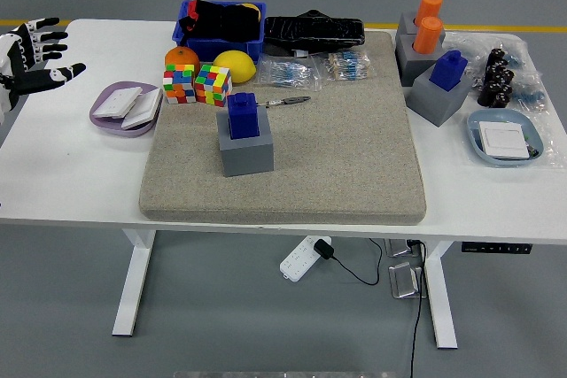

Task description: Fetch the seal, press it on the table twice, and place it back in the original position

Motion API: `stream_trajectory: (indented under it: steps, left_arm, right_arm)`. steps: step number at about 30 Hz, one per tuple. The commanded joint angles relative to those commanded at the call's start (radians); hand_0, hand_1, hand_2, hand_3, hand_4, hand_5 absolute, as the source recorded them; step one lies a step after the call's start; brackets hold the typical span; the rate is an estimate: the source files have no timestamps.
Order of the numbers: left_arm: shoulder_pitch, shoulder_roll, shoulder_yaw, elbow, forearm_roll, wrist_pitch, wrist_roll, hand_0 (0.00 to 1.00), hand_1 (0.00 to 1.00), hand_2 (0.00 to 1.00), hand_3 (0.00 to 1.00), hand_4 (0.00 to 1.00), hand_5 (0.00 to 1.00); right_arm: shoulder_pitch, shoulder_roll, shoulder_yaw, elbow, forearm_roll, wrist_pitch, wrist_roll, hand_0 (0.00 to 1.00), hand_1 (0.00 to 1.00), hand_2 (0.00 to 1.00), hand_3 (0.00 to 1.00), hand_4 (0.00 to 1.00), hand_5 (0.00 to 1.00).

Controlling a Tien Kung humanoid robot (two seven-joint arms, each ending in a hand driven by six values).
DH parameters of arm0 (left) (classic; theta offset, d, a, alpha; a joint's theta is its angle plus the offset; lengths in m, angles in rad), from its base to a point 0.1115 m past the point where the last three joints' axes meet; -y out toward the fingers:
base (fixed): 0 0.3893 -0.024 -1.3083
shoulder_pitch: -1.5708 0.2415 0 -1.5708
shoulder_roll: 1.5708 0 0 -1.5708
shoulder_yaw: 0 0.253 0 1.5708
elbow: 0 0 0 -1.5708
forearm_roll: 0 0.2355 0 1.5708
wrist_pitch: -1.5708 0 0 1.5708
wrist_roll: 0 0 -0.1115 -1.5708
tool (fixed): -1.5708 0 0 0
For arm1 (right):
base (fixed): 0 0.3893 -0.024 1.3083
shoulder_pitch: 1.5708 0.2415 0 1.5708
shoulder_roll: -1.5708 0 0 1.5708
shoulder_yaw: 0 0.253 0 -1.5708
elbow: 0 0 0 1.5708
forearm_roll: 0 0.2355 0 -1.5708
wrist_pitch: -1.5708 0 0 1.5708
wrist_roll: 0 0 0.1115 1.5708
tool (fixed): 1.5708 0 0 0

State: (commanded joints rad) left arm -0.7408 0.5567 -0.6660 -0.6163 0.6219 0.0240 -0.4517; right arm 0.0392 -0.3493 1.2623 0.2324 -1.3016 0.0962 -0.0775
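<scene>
Nearest the camera on the beige felt mat [354, 174], slightly left of its centre, the blue seal [241, 115] stands upright in its grey block holder [245, 151], untouched, so the fetch is judged not yet begun. At about one o'clock from it a pen [287, 102] lies on the mat, and at eleven o'clock sit two puzzle cubes [197, 84], an orange [181, 56] and a lemon [235, 65]. Off the mat at nine to ten o'clock is a purple dish [108, 112] holding white pads. Farther out at the table's left edge hovers the left hand [28, 61], fingers spread and holding nothing, well apart from the seal; the right hand is not in view. To do the step well, the hand would need to travel right over the dish, come down from above, close on the seal's blue top only and lift straight up, leaving the holder unshifted as a marker for the return. A second blue seal [448, 69] stands at three o'clock, far right
</scene>
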Motion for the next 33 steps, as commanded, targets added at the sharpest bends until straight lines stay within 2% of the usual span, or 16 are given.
stream_trajectory:
  steps: [9,18,33]
  left_arm:
    - [-0.001,0.003,-0.004,-0.003,-0.001,0.0,0.0,0.716,0.711,0.758,0.836,0.891,0.002]
    - [0.003,-0.009,-0.006,-0.001,0.003,0.001,0.003,0.717,0.709,0.746,0.832,0.88,0.002]
    - [-0.003,-0.009,-0.001,-0.002,-0.002,0.001,0.001,0.72,0.707,0.745,0.832,0.877,0.002]
  right_arm:
    - [-0.001,-0.004,0.005,-0.001,-0.001,-0.002,0.001,0.759,0.67,0.648,0.613,0.776,0.501]
    - [0.002,-0.003,0.002,0.0,0.0,-0.001,-0.001,0.759,0.67,0.648,0.612,0.772,0.501]
    - [0.002,-0.004,0.006,0.0,-0.003,-0.002,-0.001,0.759,0.67,0.648,0.612,0.77,0.496]
